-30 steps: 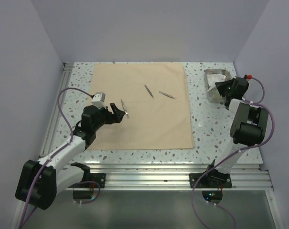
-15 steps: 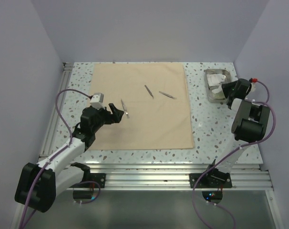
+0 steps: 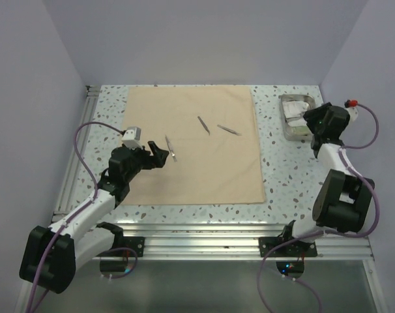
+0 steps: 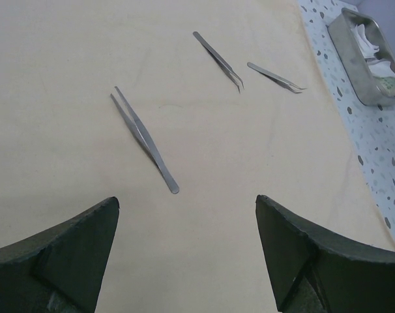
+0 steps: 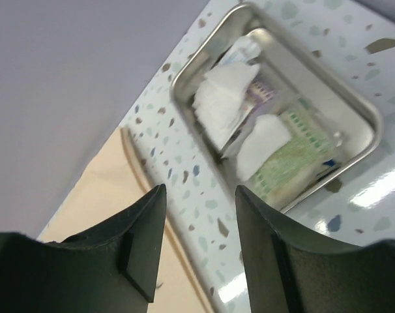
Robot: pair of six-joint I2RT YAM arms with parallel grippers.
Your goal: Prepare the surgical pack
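Top view: large tan cloth (image 3: 194,143) spread flat on the speckled surface (image 3: 282,176). Three thin metal instruments on the cloth, apart from one another: left instrument (image 3: 171,149), middle instrument (image 3: 203,125), right instrument (image 3: 228,130). Small steel tray (image 3: 295,98) on the bare surface beyond the cloth's right edge, near the far right corner, with sachets (image 3: 292,112) inside. Left end effector (image 3: 160,155) raised well above the cloth's left part, just beside the left instrument. Right end effector (image 3: 307,121) above the tray's near right side.

Left wrist view: jaws spread wide, dark fingers (image 4: 60,254) at either lower corner, nothing between them but cloth. Left instrument straight ahead, a straight pair of tweezers, its closed end nearest. Middle and right instruments farther off, tips pointing right. Tray at the upper right, off the cloth.

Right wrist view: fingers (image 5: 135,241) parted by a moderate gap, gripping nothing, raised above the surface. Tray beyond them, holding white sachets and a green-printed one, overlapping. Edge of the cloth at lower left, separate from the tray.
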